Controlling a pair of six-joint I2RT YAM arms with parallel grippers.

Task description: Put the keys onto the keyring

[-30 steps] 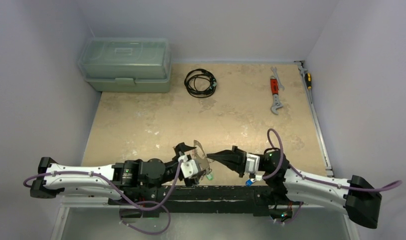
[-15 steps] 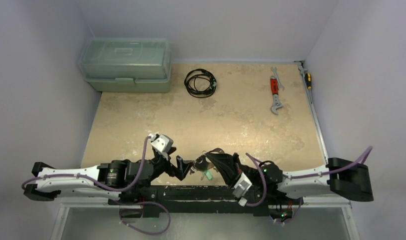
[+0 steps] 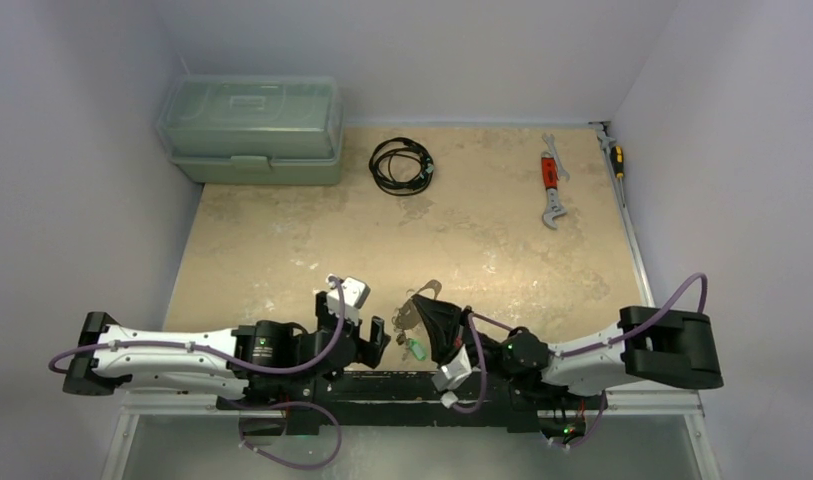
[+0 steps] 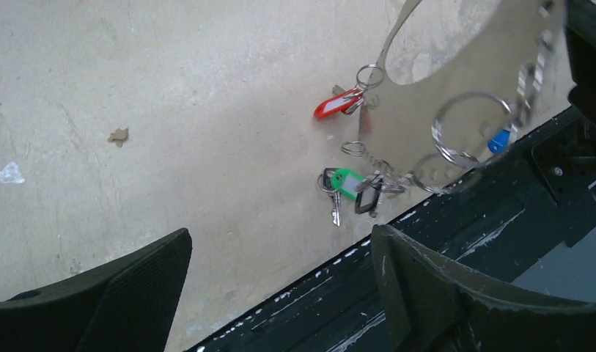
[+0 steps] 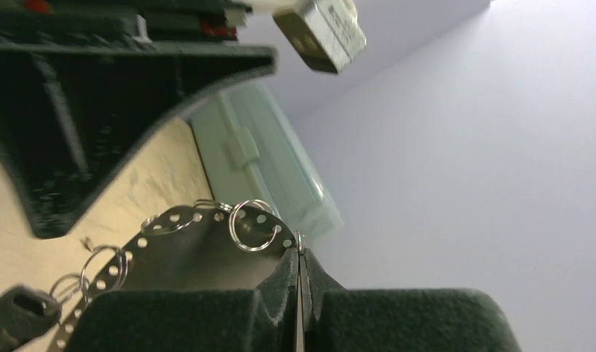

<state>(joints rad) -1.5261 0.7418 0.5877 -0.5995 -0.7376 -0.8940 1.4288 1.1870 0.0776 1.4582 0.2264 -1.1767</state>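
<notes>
Though mottled, beige tabletop (image 3: 462, 240) amid lilac walls (image 3: 422, 50).

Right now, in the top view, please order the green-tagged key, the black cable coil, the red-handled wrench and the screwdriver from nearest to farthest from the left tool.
1. green-tagged key, just right of the left tool
2. black cable coil, far edge, centre
3. red-handled wrench, far right
4. screwdriver, far right corner

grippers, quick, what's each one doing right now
Left gripper: open, holding nothing.
Right gripper: closed on the keyring, with keys hanging from it.
</notes>
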